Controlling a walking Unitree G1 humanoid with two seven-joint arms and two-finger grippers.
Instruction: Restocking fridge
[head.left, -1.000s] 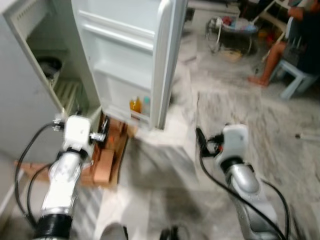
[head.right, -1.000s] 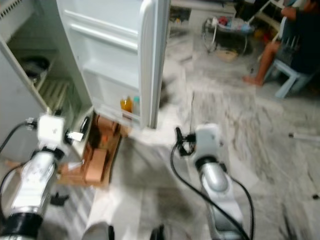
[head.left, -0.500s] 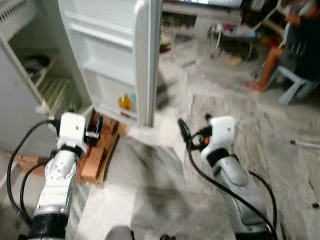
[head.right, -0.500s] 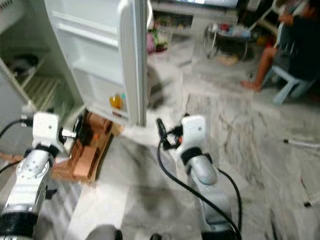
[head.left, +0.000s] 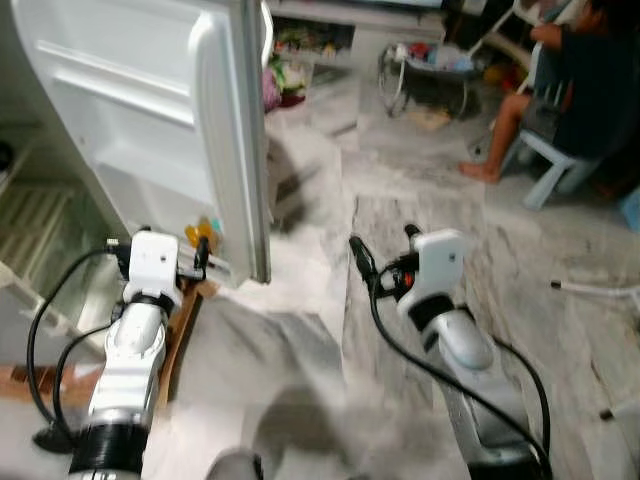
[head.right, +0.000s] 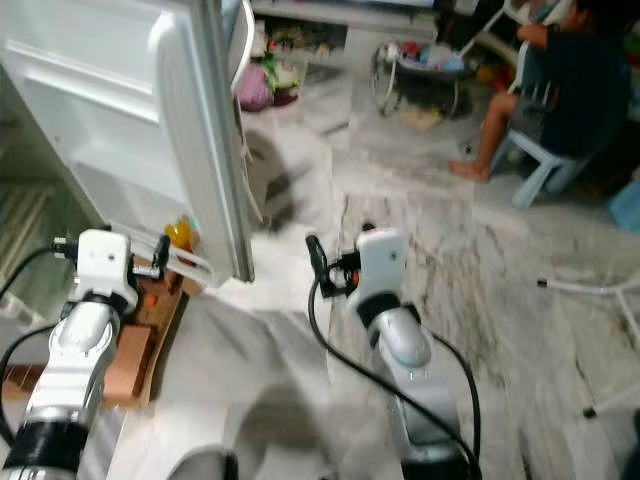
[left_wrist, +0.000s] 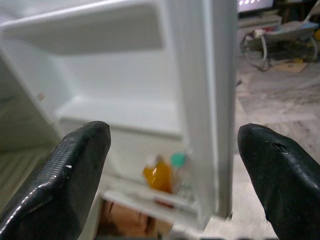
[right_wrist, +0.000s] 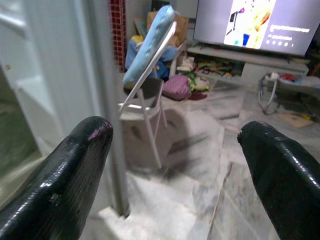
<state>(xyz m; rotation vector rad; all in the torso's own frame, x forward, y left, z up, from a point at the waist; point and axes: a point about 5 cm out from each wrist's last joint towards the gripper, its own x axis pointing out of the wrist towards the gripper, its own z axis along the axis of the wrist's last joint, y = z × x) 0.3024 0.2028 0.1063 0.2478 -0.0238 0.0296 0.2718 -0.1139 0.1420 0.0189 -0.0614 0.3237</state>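
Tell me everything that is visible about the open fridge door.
The fridge door is white, of smooth plastic on its inner side, and stands wide open with its edge toward the camera. Moulded shelves run across it. The lowest shelf holds an orange bottle beside something with a teal cap. The left tool, open, is near that shelf, not touching the door.

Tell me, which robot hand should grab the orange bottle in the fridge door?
Probably the left hand. It is open and points at the orange bottle on the fridge door bottom shelf. The right hand faces past the door's edge, toward a folded chair.
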